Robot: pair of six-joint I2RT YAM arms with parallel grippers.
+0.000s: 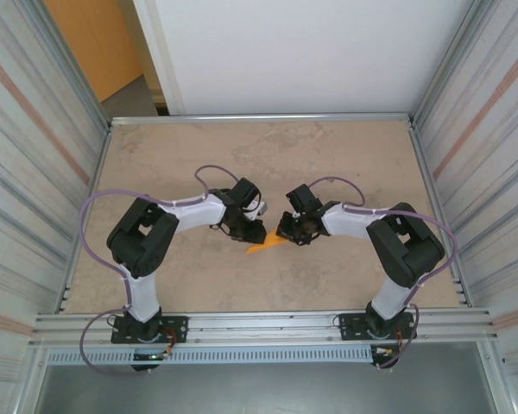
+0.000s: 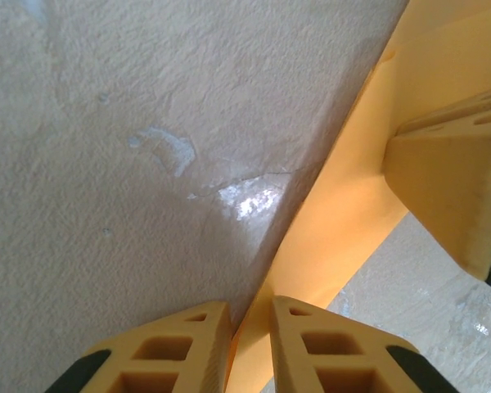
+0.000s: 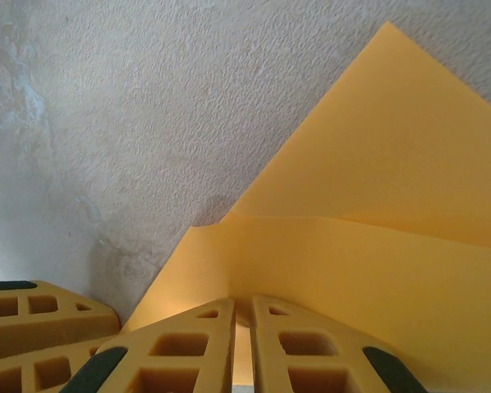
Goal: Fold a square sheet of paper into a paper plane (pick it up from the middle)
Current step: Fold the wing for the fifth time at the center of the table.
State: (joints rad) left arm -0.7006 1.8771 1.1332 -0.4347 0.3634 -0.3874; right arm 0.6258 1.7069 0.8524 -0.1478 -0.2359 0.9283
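Left tool (image 2: 250, 306) is partly open around the edge of the orange paper (image 3: 368, 164); right tool pinches it — jaws nearly closed.

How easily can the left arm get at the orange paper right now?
Yes, apparently: the left gripper looks partly open around the edge of the folded orange paper, so nothing blocks it. The right gripper pinches the same sheet close beside it.

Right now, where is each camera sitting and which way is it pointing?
Top: above and behind the bases, facing down at the table; both arms show, left gripper and right gripper meeting on the paper.
Left wrist: on the left arm, facing along its fingers at paper and table.
Right wrist: likewise on the right arm, fingers pinching paper.
Shared: all three show the paper.
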